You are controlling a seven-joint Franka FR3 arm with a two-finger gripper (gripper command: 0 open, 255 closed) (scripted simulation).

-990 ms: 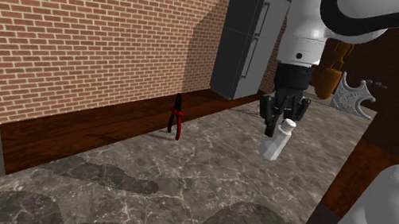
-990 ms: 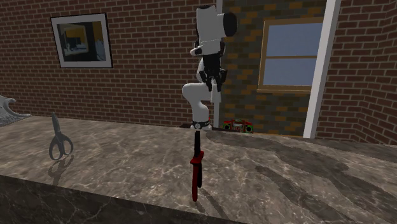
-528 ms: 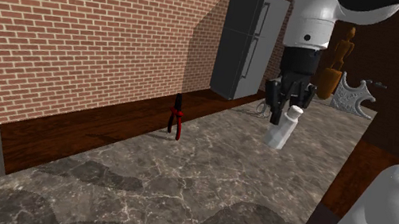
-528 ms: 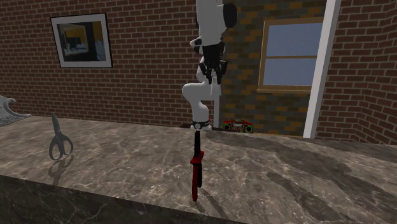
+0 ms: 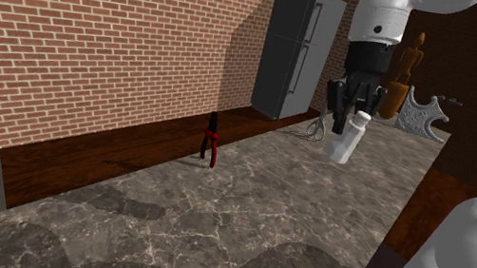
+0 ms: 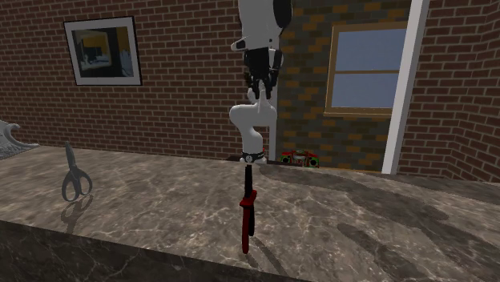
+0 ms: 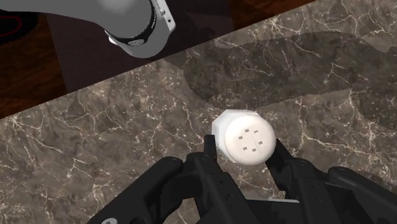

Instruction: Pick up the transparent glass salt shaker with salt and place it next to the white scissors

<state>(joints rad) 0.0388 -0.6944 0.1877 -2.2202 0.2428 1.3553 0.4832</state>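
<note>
Above the dark marble counter (image 5: 215,221), in the shoulder view, the black gripper (image 5: 347,98) hangs from the white arm with its fingers pointing down; they are clamped on the salt shaker (image 5: 345,139), which is drawn plain white and hangs tilted, clear of the counter, its cap end up between the fingers. In the wrist view the shaker's round white cap (image 7: 245,137), pierced with small holes, sits between the two black fingertips (image 7: 208,147), which press it from either side; the veined counter lies below it.

In the second exterior view the gripper (image 6: 260,78) is high over the counter's far side, in front of the white arm; the shaker is hard to make out there against the arm. The scissors (image 6: 74,178), grey in that view, stand on the counter well to that view's left, handles down and blades up; the red and black pliers (image 6: 248,210) stand near the counter's middle, below the gripper in that view. In the shoulder view the pliers (image 5: 210,142) stand by the brick wall; a grey fridge (image 5: 296,55) is beyond them.
</note>
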